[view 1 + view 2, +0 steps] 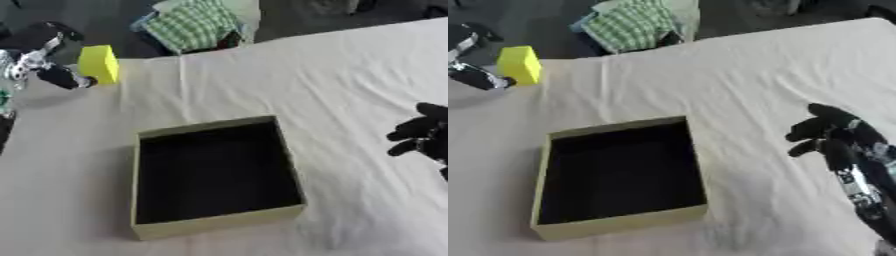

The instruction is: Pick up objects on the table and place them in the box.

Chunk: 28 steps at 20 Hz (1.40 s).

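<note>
A yellow block (98, 63) is at the far left corner of the white-clothed table (350, 65). My left hand (59, 76) comes in from the left edge with its dark fingers open at the block's left side, not yet holding it. A shadow lies on the cloth below them. The box (219, 227) sits in the near middle, with olive walls and a black inside that holds nothing. My right hand (833, 132) hovers over the cloth to the right of the box. Its fingers are relaxed, point left and hold nothing.
A green checked cloth (192, 22) lies on something beyond the table's far edge. Dark floor shows behind it. White cloth stretches between the box and the far edge, and to the right of the box.
</note>
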Available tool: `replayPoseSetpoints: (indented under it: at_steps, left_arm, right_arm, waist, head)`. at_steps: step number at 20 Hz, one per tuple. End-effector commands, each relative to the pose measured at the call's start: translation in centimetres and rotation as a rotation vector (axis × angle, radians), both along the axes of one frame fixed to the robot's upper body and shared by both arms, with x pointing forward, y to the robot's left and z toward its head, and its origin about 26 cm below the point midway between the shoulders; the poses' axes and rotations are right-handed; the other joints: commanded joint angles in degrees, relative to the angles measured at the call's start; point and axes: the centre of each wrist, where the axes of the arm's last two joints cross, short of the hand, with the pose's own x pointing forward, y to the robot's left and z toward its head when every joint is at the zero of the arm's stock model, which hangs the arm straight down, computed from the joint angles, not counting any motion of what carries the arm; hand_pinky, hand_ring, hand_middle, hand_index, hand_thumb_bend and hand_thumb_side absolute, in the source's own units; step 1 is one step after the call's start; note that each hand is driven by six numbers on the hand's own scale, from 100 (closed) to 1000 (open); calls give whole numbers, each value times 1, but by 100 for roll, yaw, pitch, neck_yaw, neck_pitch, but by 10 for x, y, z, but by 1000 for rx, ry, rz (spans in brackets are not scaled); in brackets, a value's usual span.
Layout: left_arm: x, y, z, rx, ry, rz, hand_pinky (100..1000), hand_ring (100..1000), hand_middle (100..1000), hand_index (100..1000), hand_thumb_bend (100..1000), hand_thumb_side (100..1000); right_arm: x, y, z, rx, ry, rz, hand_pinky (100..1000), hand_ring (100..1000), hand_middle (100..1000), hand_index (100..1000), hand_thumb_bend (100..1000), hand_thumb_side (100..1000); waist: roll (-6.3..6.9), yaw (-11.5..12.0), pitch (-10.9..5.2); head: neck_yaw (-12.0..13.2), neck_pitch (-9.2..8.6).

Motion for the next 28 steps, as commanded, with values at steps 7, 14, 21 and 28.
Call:
replayPoseSetpoints:
  at_steps: [7, 14, 21, 28]
  left_arm:
    - [-8, 10, 16, -7, -68, 20, 801, 732, 753, 838, 520, 281]
    - [-9, 8, 19, 19, -139, 32, 701, 523, 488, 676, 491, 168]
    - [-12, 11, 21, 32, -260, 34, 633, 456, 380, 550, 449, 102]
    - [-13, 13, 22, 20, -307, 17, 621, 443, 359, 527, 444, 100]
  right_arm:
    - [-3, 3, 12, -10, -52, 7, 593, 702, 668, 892, 100, 700]
    - [-3, 4, 12, -9, -51, 5, 594, 702, 668, 891, 100, 703]
    - [-2, 3, 11, -8, -46, 3, 594, 702, 668, 891, 100, 705]
    - [-2, 3, 10, -6, -39, 1, 595, 701, 667, 890, 100, 709]
  waist:
    - [10, -110, 23]
    - [34, -130, 68]
    - [46, -101, 37]
    - [47, -56, -14]
  head:
    - [39, -144]
    - [62, -127]
    - [69, -111]
    - [73, -104]
